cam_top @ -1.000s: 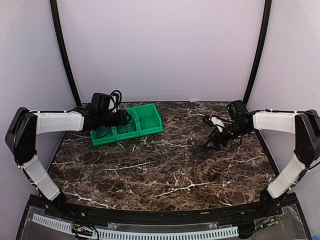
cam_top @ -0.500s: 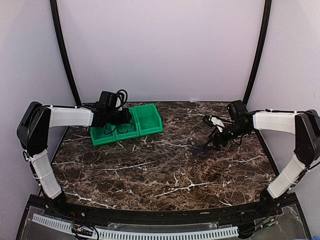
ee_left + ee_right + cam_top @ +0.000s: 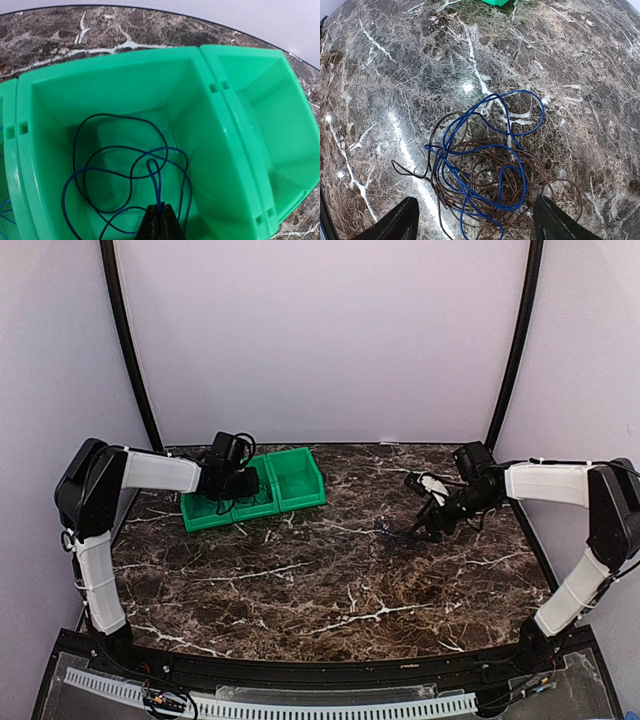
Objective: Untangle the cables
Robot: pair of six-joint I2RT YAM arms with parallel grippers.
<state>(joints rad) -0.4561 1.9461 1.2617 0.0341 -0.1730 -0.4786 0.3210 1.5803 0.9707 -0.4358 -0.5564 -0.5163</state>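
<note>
In the left wrist view a thin blue cable [image 3: 172, 150] lies coiled in the middle green bin [image 3: 110, 62], crossed by a darker cable [image 3: 75, 150]. My left gripper [image 3: 160, 224] is shut on an upright loop of the blue cable. From above, that gripper [image 3: 243, 485] sits over the row of bins. On the marble to the right lies a tangle of blue cable [image 3: 520, 125] and brown cable [image 3: 485, 180], also visible from above as the tangle [image 3: 400, 530]. My right gripper [image 3: 477, 222] hangs open just above it, one finger on each side, touching nothing.
Three joined green bins [image 3: 298, 480] stand at the back left; the right-hand one [image 3: 270, 125] holds nothing, and blue strands show in the left one [image 3: 4, 210]. Black frame posts [image 3: 130, 350] rise at the back corners. The marble table [image 3: 320, 580] stretches between the arms.
My left gripper has shut on the blue cable loop, and the left arm has moved down over the middle bin. The right arm and the tangle have not moved.
</note>
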